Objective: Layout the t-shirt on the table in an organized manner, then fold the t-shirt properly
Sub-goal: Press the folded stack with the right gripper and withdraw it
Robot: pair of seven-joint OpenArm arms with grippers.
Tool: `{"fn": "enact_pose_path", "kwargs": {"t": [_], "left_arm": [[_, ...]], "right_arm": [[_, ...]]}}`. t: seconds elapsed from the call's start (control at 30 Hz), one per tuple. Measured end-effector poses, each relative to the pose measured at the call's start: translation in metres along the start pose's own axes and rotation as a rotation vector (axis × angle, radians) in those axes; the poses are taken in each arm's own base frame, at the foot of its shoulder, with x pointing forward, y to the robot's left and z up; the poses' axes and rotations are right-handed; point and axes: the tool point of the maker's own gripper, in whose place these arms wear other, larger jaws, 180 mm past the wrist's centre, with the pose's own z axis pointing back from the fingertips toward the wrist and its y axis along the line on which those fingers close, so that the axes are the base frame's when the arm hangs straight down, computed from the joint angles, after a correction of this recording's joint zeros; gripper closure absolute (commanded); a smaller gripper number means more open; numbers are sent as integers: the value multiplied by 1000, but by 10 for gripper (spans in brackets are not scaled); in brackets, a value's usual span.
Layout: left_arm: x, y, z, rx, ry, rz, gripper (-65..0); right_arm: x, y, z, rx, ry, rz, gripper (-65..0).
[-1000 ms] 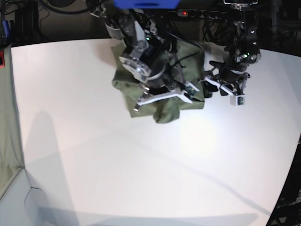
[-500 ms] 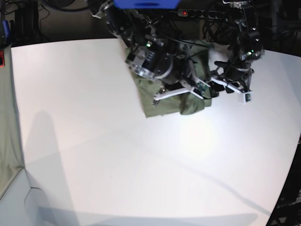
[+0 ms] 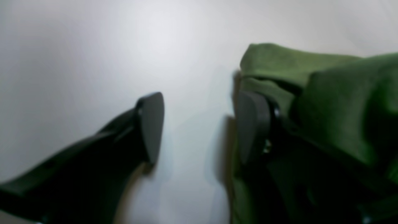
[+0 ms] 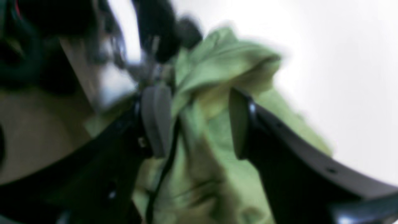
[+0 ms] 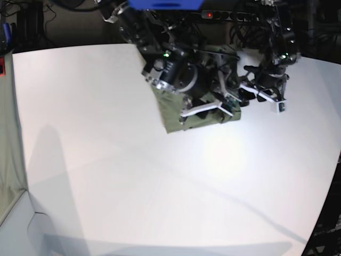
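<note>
The olive-green t-shirt (image 5: pixel 175 120) lies bunched in a thick heap at the far middle of the white table (image 5: pixel 133 176). My right gripper (image 5: pixel 209 110) hovers over the heap's front edge. In the blurred right wrist view its fingers (image 4: pixel 155 121) stand apart, open, with rumpled t-shirt (image 4: pixel 217 62) cloth showing between and below them. My left gripper (image 5: pixel 265 96) sits just right of the heap. In the left wrist view it (image 3: pixel 202 124) is open over bare table (image 3: pixel 93 46), one finger (image 3: pixel 253 124) right against the t-shirt's (image 3: pixel 342 102) folded edge.
A greenish-grey cloth strip (image 5: pixel 10 160) hangs at the left edge. Dark cables and gear (image 5: pixel 234 18) crowd the space behind the table's far edge. The table's curved edge (image 5: pixel 331 181) runs down the right side.
My right gripper has gone from shut to open. The t-shirt heap was dragged right and toward the far edge. The left arm rose slightly and stayed open.
</note>
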Motion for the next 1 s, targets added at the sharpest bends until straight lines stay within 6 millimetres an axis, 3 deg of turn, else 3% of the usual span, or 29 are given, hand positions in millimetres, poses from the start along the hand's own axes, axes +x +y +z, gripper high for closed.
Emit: {"fn": "enact_pose_path", "kwargs": {"t": [0.1, 0.23, 0.47, 0.6, 1.0], "left_arm": [[0, -1, 4, 3, 10, -5, -367], [2, -3, 14, 5, 2, -30, -368], [20, -10, 15, -10, -47, -37, -369], [19, -9, 14, -8, -41, -36, -369], [24, -8, 15, -7, -52, -44, -369]], "right_arm": [[17, -5, 10, -25, -56, 10, -332], [20, -17, 20, -62, -82, -15, -332], [-20, -64, 34, -185, -7, -101, -336], [-60, -71, 43, -206, 91, -96, -335], [-106, -126, 76, -356, 172, -148, -333]]}}
